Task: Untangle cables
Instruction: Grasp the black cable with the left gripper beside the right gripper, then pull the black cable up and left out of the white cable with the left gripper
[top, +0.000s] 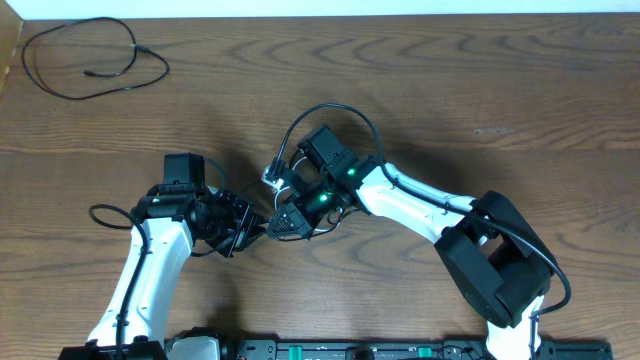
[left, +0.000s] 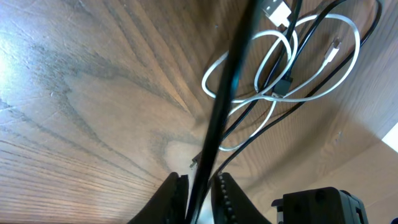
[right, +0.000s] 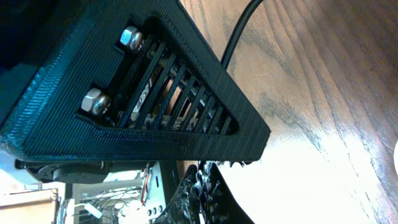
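Note:
One black cable (top: 95, 60) lies alone in a loose loop at the far left. The other black cable (top: 330, 112) and the white cable (top: 274, 176) form a small bundle at the table's middle. In the left wrist view the white cable (left: 283, 62) loops over the thin black cable (left: 283, 87). My left gripper (left: 199, 193) is closing on a black cable (left: 227, 93) that runs up toward the bundle. It also shows in the overhead view (top: 250, 230). My right gripper (top: 283, 222) is tip to tip with it. Its fingers (right: 202, 186) are pressed shut, and I cannot see a cord between them.
The left gripper's black housing (right: 155, 93) fills most of the right wrist view, very close. A black cord (right: 239, 31) runs behind it. The right gripper's body (left: 317, 205) shows at the bottom right of the left wrist view. The table's far edge (top: 320, 12) is at the top of the overhead view.

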